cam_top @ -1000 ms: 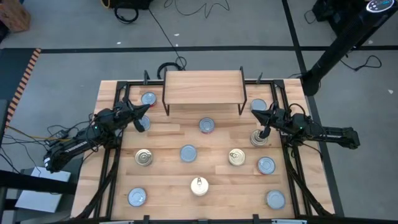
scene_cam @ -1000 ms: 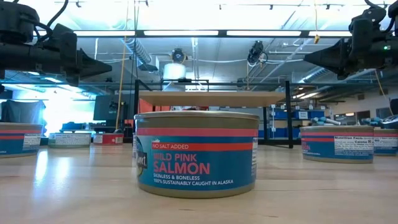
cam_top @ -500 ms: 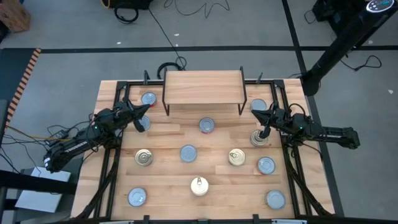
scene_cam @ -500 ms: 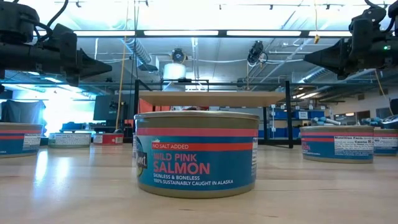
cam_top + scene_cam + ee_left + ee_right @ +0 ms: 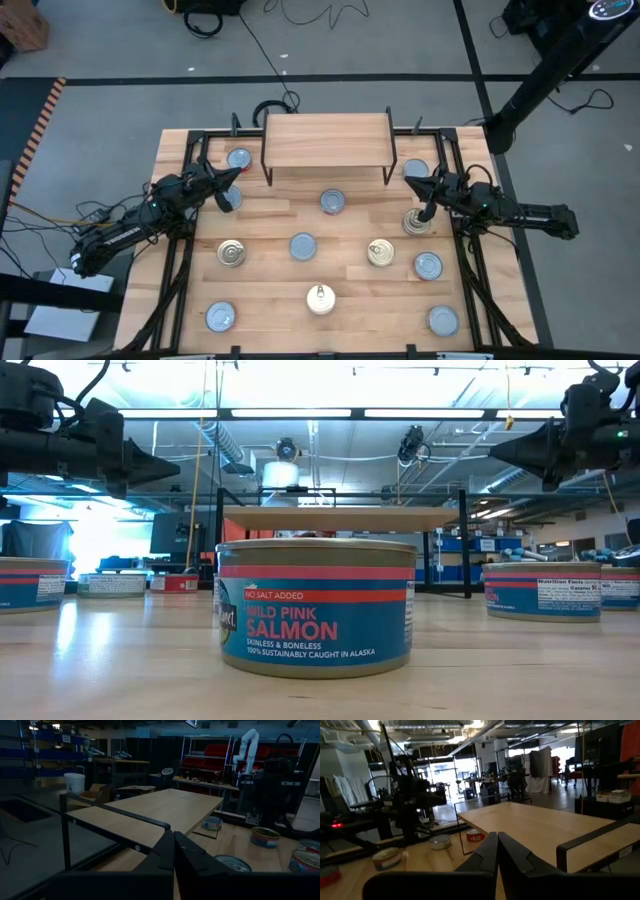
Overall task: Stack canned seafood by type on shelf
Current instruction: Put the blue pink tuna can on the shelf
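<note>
Several round tins stand upright on the slatted table, among them a blue-green salmon tin (image 5: 315, 607), a gold-topped one (image 5: 320, 298) and a red-sided one (image 5: 332, 202). The shelf (image 5: 327, 140) is a light-wood board on black legs at the far middle, with nothing on it. My left gripper (image 5: 236, 176) hovers shut above the table's left side beside a tin (image 5: 228, 198), at about shelf height in the low view (image 5: 205, 464). My right gripper (image 5: 407, 180) hovers shut on the right, above a tin (image 5: 416, 222) and near another (image 5: 414, 170).
Black metal rails run along the table's left and right sides (image 5: 172, 290) (image 5: 478, 290). Tins are spread over the near and middle table, with bare wood between them. Cables lie on the floor beyond the far edge.
</note>
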### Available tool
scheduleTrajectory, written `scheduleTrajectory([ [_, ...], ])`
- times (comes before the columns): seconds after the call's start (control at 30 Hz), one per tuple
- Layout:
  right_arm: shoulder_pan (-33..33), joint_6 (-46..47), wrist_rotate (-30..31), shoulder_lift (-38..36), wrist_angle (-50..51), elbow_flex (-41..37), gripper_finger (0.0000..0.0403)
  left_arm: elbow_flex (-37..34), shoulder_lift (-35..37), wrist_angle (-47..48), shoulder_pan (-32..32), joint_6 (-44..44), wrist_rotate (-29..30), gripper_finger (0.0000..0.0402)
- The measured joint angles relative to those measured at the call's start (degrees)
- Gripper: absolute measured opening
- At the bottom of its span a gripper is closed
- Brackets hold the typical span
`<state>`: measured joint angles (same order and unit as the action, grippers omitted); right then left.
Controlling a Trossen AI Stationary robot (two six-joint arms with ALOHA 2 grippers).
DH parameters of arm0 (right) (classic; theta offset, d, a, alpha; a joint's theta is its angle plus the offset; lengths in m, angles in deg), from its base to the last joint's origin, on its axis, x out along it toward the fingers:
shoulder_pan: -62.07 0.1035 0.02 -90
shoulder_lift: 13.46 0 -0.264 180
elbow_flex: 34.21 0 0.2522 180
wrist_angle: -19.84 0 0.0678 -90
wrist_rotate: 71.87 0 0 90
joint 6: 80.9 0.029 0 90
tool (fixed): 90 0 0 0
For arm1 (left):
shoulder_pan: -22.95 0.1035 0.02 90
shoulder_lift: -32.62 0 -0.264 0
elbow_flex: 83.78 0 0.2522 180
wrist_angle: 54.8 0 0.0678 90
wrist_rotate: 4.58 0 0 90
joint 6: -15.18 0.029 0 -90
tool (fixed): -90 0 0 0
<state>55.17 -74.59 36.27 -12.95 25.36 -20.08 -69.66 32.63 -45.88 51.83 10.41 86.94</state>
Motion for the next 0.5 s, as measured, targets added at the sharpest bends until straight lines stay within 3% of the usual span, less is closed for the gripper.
scheduleTrajectory([
  [0.17,0.04,0.17,-0.72,0.00,-0.25,-0.01,0.0023,0.01,0.00,-0.02,-0.02,0.02,-0.01,0.0004],
  [0.5,0.07,-1.11,-8.13,0.00,-2.45,-0.01,0.0006,0.00,0.00,-3.52,0.00,0.02,0.00,0.0004],
])
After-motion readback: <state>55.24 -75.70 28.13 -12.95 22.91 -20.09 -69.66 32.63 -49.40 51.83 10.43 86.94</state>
